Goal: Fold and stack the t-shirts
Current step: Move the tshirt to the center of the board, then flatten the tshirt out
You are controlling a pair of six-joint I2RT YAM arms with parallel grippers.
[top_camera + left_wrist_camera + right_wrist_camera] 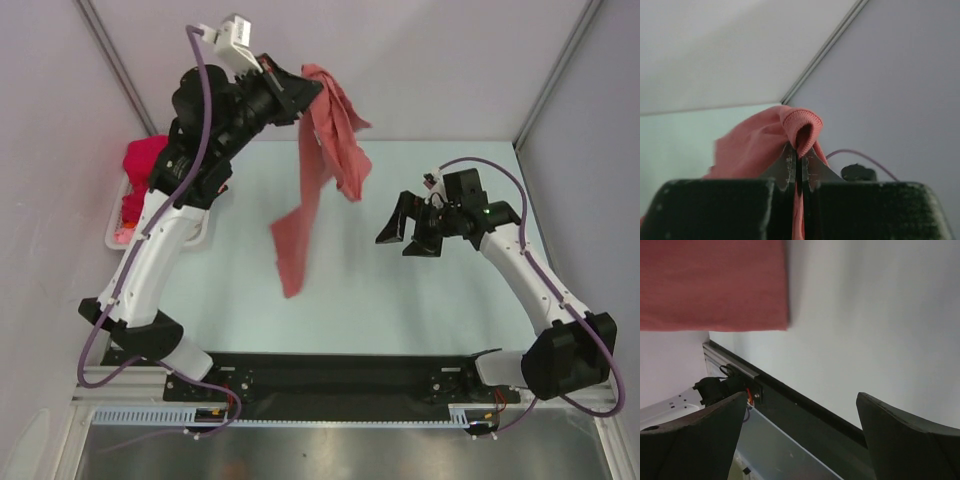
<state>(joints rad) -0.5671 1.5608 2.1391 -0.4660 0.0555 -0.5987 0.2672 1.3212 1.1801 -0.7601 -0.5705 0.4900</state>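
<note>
My left gripper [308, 88] is raised high at the back and shut on the ribbed hem of the dusty salmon-red t-shirt [318, 170], which hangs down from it above the table. The pinched hem shows in the left wrist view [802, 127] between the closed fingers. My right gripper [398, 228] is open and empty, right of the hanging shirt and apart from it. The shirt's edge shows in the right wrist view [715, 285]. A bright crimson t-shirt [140, 165] lies in the white basket [118, 235] at the left. The light pink shirt is not seen.
The pale table [400, 300] runs to the black base rail [330, 375] at the near edge. Grey walls close the back and sides. The basket stands at the back left, beyond the left arm's base.
</note>
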